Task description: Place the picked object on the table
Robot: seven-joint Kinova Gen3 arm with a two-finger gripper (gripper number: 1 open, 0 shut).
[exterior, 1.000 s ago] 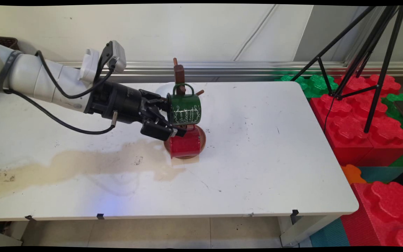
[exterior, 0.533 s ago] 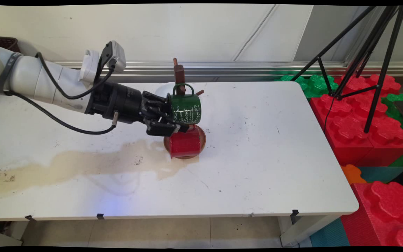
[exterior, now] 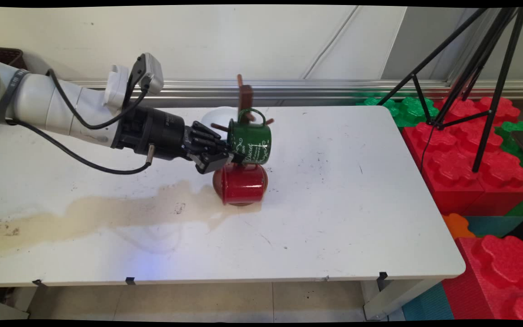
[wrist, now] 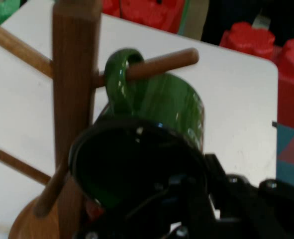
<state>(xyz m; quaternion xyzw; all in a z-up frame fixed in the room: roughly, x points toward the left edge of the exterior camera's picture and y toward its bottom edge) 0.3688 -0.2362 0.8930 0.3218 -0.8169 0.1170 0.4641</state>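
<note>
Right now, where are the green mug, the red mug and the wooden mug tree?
green mug (exterior: 250, 143), main view, on its lettered side.
red mug (exterior: 242, 184), main view, on its side wall.
wooden mug tree (wrist: 73, 74), hand view, on its upright post.

We see a green mug (wrist: 159, 107) filling the middle of the hand view, its dark open mouth turned toward us and its handle looped over a wooden peg (wrist: 161, 63) of a mug tree (wrist: 73, 94). The tree's upright post stands just left of the mug, with further pegs slanting off it, and its round wooden base shows at the bottom left. A sliver of something red peeks out beneath the mug's rim. The black linkage of the tool (wrist: 199, 219) rises from the bottom edge against the mug's rim. Behind lies the white desk (wrist: 236, 104), and past its far edge, red foam blocks (wrist: 248, 37).
</note>
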